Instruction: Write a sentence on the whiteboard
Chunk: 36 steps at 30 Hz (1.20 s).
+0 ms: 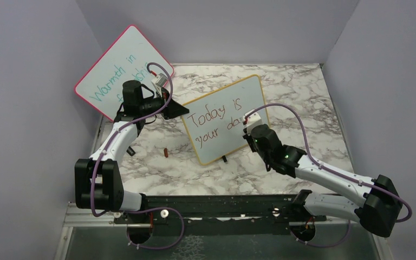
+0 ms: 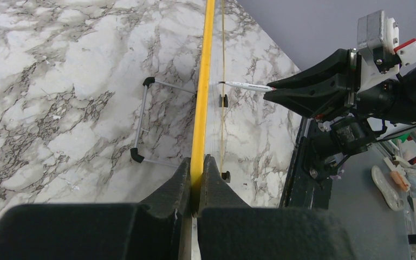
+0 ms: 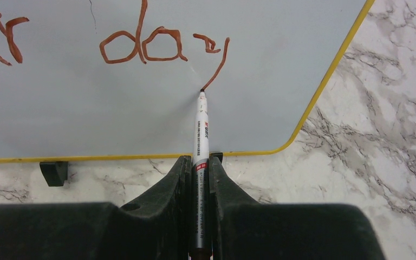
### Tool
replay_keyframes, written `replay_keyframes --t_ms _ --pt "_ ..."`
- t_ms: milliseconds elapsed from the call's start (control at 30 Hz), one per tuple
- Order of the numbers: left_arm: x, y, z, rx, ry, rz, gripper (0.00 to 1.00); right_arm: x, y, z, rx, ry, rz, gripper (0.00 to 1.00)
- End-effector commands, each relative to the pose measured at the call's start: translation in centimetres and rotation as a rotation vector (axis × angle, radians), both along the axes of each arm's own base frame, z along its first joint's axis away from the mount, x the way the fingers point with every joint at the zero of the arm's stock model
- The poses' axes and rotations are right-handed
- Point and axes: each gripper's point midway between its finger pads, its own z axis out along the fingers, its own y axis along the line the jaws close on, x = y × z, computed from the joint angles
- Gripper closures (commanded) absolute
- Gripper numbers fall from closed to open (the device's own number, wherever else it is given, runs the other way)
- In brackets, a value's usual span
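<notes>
Clenching a marker (image 3: 201, 135) between its two fingers, my right pincer (image 3: 199, 162) held the barrel lengthwise, tip pointing away from me. That tip touched the whiteboard (image 3: 114, 119) at the bottom end of the tail of the "y" in "day". Just below the marker, the board's yellow frame ran across my wrist view, with a small black foot (image 3: 54, 170) under it on the marble table (image 1: 303, 97).

My left pincer (image 2: 196, 168) was shut tight on the yellow frame, seen edge-on from that wrist, gripping the board at its upper left corner as the top view showed it. A thin wire stand (image 2: 141, 122) sat behind the board on that side.

The whiteboard stood near the middle of the table, between my two arms, propped up and turned at an angle, with its face towards my right arm. The sentence (image 1: 214, 122) ran in dark red-brown over two lines: "Today is" above "your day", its last letters hidden from above by my right pincer. A small reddish-brown piece (image 1: 165, 152) lay on the marble, left of the board's lower corner.

Farther back, a pink-framed board (image 1: 122, 70) with teal writing leaned in the far left corner.
</notes>
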Motion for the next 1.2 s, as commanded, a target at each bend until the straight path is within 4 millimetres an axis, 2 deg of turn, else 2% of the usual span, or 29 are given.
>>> replay_keyframes --t_ms 0,267,500,667,967,1167 --pt "0.7 0.7 -2.4 0.058 0.023 0.038 1.0 -0.8 1.4 -0.4 0.034 0.067 0.074 0.99" --pt "0.7 0.7 -2.5 0.059 0.024 0.041 1.0 -0.8 1.9 1.3 0.078 0.04 0.096 1.0" --pt "0.7 0.7 -2.5 0.059 0.023 0.042 1.0 0.1 -1.2 3.5 0.1 -0.073 -0.078 1.0" --pt "0.7 0.7 -2.4 0.06 0.022 0.042 1.0 0.7 -3.2 3.9 0.092 -0.123 -0.189 1.0" --pt "0.7 0.7 -2.4 0.059 0.021 0.042 1.0 1.8 -2.3 3.8 0.116 -0.138 -0.18 1.0" --pt "0.7 0.7 -2.4 0.059 0.021 0.043 1.0 2.2 -2.0 3.2 0.106 -0.129 -0.176 1.0"
